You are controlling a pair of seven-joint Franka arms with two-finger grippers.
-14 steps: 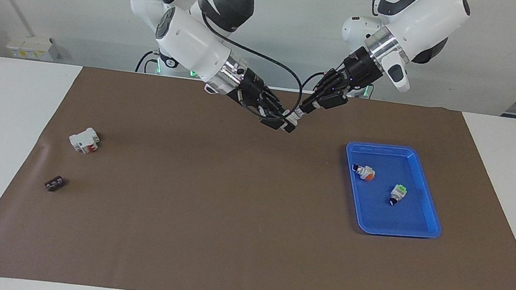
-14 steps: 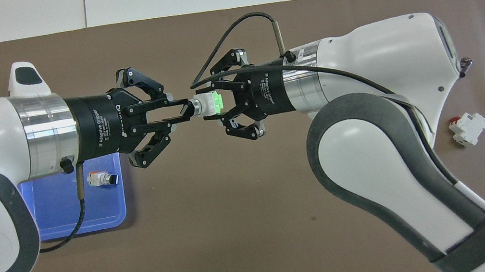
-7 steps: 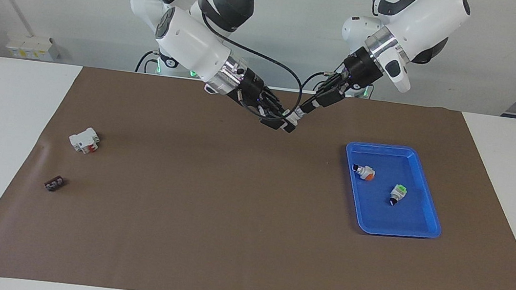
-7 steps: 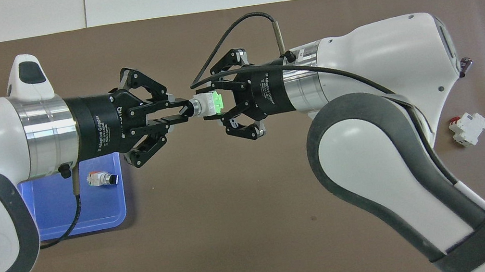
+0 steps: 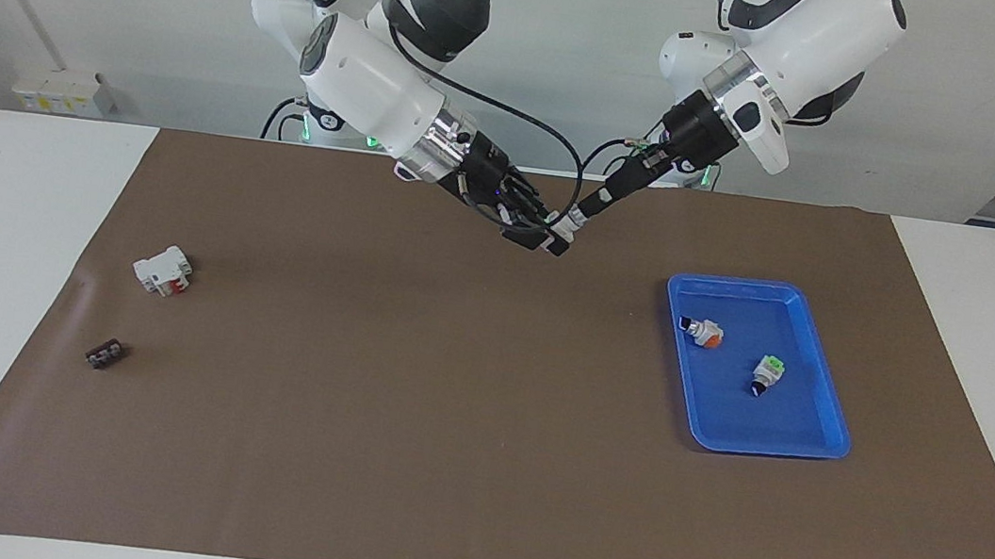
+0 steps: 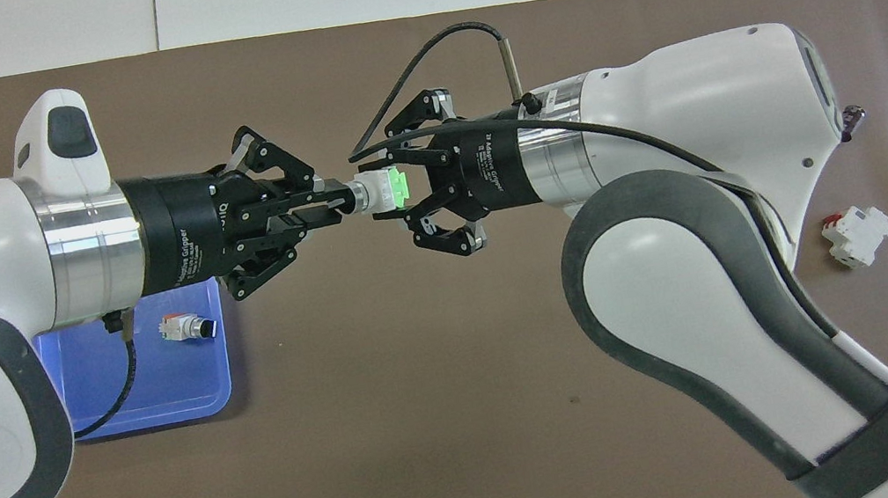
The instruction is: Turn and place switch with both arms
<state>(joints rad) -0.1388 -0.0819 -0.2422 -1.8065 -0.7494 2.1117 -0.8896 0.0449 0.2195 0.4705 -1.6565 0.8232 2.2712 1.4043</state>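
Note:
The switch (image 6: 378, 192) hangs in the air between both grippers, over the brown mat (image 5: 404, 420) well away from the robots' edge of it. It has a pale body, a bright green block at one end and a black knob at the other. My left gripper (image 6: 343, 201) is shut on the knob end. My right gripper (image 6: 401, 190) is shut on the green end. In the facing view the switch (image 5: 567, 223) is a small pale spot where the left gripper (image 5: 584, 210) and right gripper (image 5: 550, 237) meet.
A blue tray (image 5: 748, 439) toward the left arm's end holds an orange-ended switch (image 5: 705, 333) and a green-capped switch with a dark tip (image 5: 767, 373). Toward the right arm's end lie a white block with red (image 5: 164, 269) and a small black part (image 5: 105, 354).
The left wrist has rolled about its own axis while its fingertips stay on the knob; its links now stand at a different angle. The right arm and the switch's body have not moved.

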